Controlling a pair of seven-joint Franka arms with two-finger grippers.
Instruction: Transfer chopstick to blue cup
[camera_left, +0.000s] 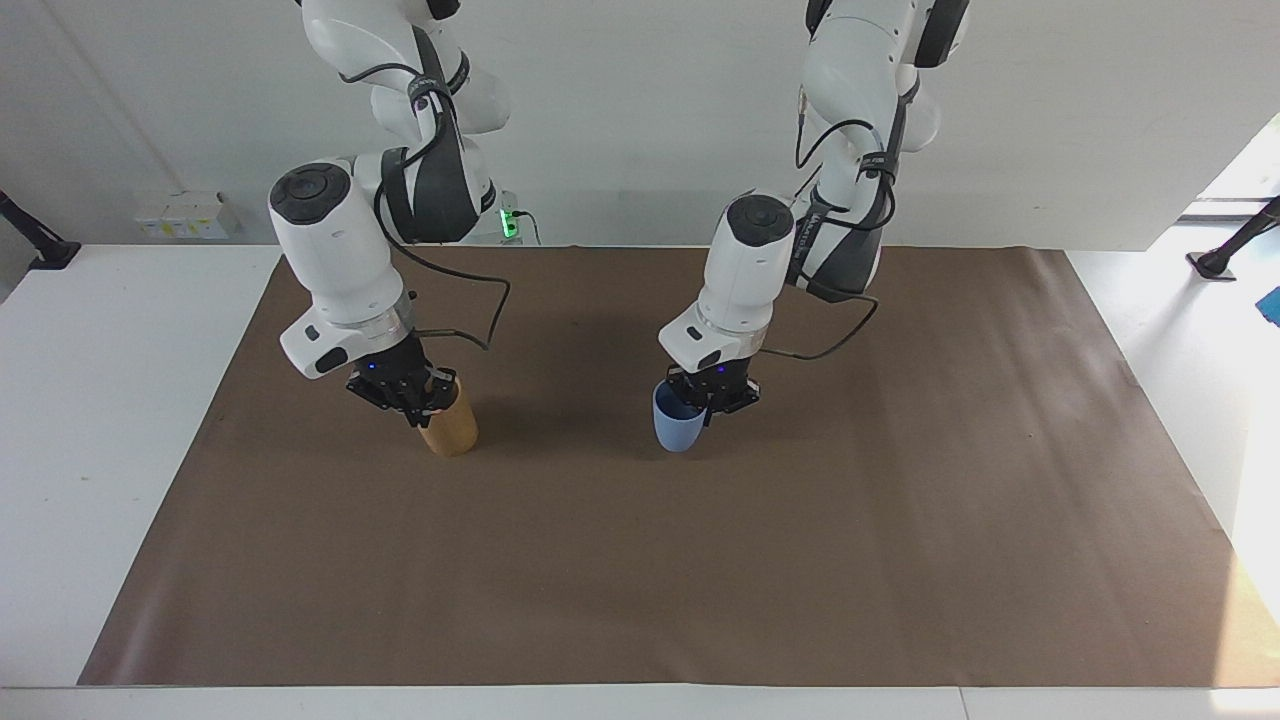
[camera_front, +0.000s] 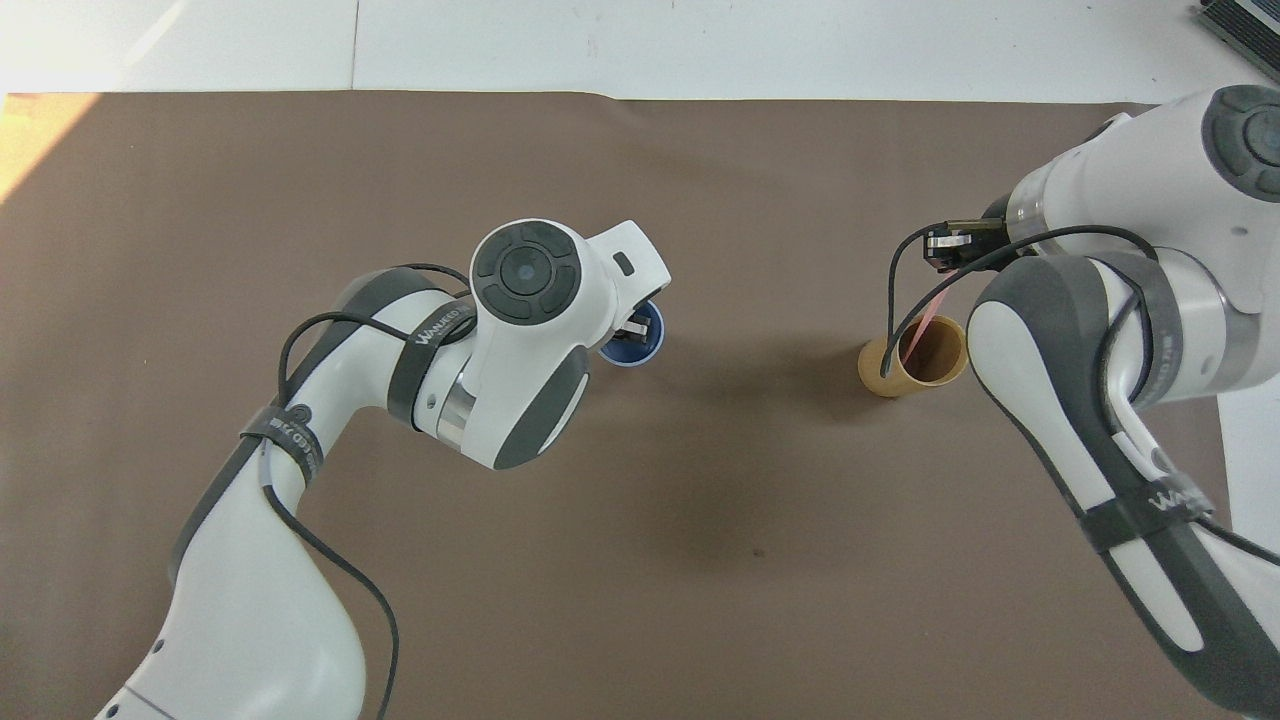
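Observation:
My left gripper (camera_left: 712, 398) is shut on the rim of the light-blue cup (camera_left: 677, 425), with one finger inside it, and holds it low over the middle of the brown mat. The cup also shows in the overhead view (camera_front: 640, 345), mostly under my left wrist. A pale pink chopstick (camera_front: 918, 328) leans in the tan cylindrical holder (camera_left: 450, 428) toward the right arm's end of the mat. My right gripper (camera_left: 410, 395) is well above the holder's rim, at the chopstick's top. In the overhead view my right gripper (camera_front: 952, 246) lies just past the holder (camera_front: 912, 358).
The brown mat (camera_left: 640, 560) covers most of the white table (camera_left: 100, 400). The arms' cables hang close to both grippers.

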